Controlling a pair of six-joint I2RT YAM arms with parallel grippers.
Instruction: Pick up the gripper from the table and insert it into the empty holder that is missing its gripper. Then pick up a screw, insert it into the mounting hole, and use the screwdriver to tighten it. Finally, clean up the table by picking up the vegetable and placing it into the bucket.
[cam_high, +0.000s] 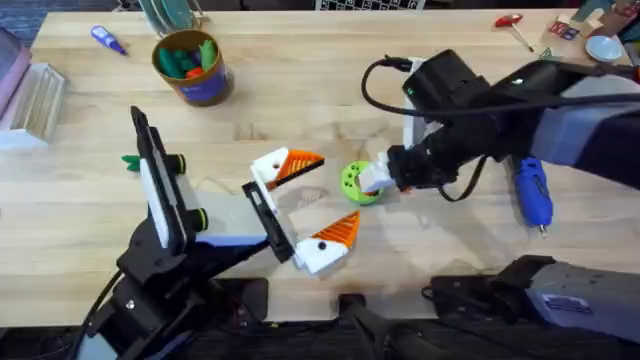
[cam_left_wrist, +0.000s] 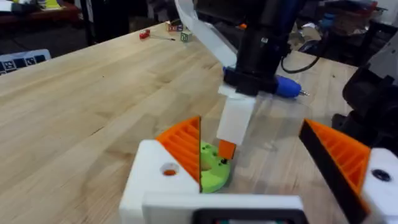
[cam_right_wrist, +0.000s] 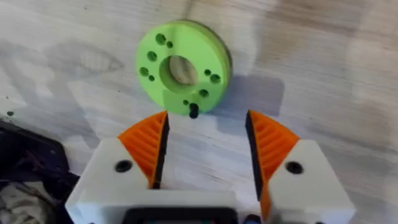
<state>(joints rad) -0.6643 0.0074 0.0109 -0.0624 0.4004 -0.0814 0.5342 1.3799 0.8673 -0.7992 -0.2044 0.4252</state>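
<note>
- The left gripper (cam_high: 330, 192) sits low over the bench (cam_high: 420, 80), nearest the arm bases. Its two orange fingers stand wide apart and hold nothing. The gap faces the green disc (cam_right_wrist: 205, 56), probably to frame the work area for its wrist camera.
- The green disc lies flat on the bench, just ahead of that gap. It has a centre bore and a ring of small holes.
- A small dark part, likely the screw (cam_right_wrist: 193, 112), stands at the disc's edge on the side facing the right arm.
- The right gripper (cam_right_wrist: 207, 118) hangs directly above the disc, pointing down. Its fingers are spread and empty, with the dark part roughly centred between them. Judgement: this is an approach for picking up the screw, and the fingers have yet to descend and close.
- The screwdriver (cam_high: 533, 190) lies on its side on the bench beyond the right arm's wrist, untouched and within that arm's reach for the tightening step.
- The bucket (cam_high: 200, 85) stands upright at the far left of the bench, well apart from both grippers. Green and orange pieces show inside it.
</note>
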